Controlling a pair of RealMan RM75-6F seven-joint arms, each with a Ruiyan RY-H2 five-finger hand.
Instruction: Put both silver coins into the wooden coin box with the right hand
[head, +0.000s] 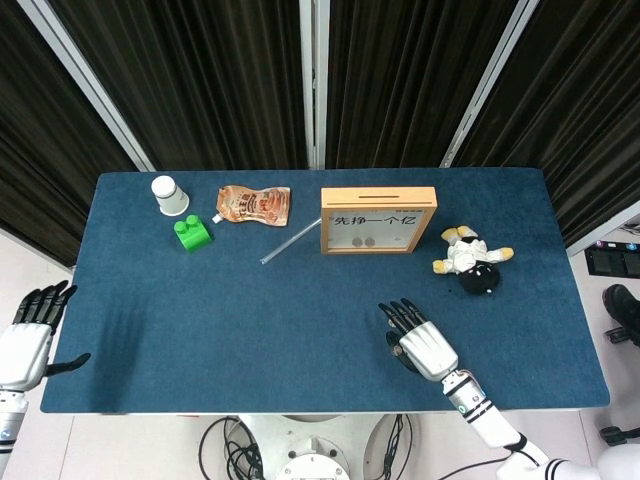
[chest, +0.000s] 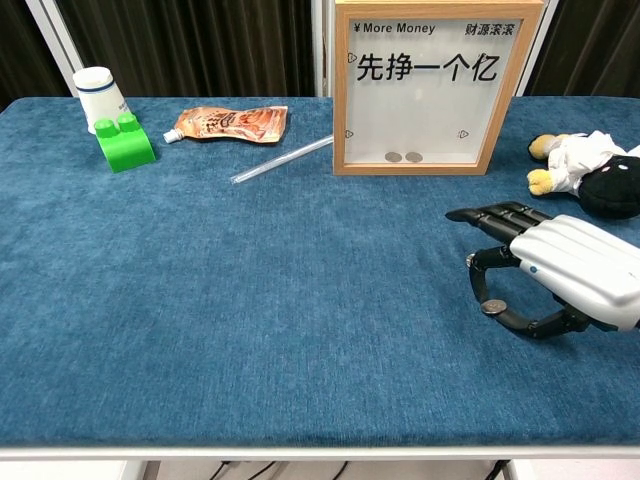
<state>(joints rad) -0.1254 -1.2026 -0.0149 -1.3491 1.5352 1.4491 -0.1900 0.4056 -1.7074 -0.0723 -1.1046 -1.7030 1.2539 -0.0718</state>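
Note:
The wooden coin box (head: 378, 220) (chest: 435, 85) stands upright at the table's back centre, with two coins lying behind its glass at the bottom. My right hand (head: 425, 347) (chest: 555, 272) lies low over the front right of the table, fingers stretched toward the box. One silver coin (chest: 492, 307) lies flat on the cloth between the thumb and a bent finger. A second coin (chest: 470, 260) just peeks out at the bent finger's knuckle. The head view hides both coins under the hand. My left hand (head: 25, 340) hangs open beyond the table's left edge.
A plush toy (head: 472, 262) (chest: 590, 175) lies right of the box, close behind my right hand. A clear straw (head: 290, 243), an orange pouch (head: 253, 204), a green brick (head: 192, 233) and a white cup (head: 169, 195) sit at the back left.

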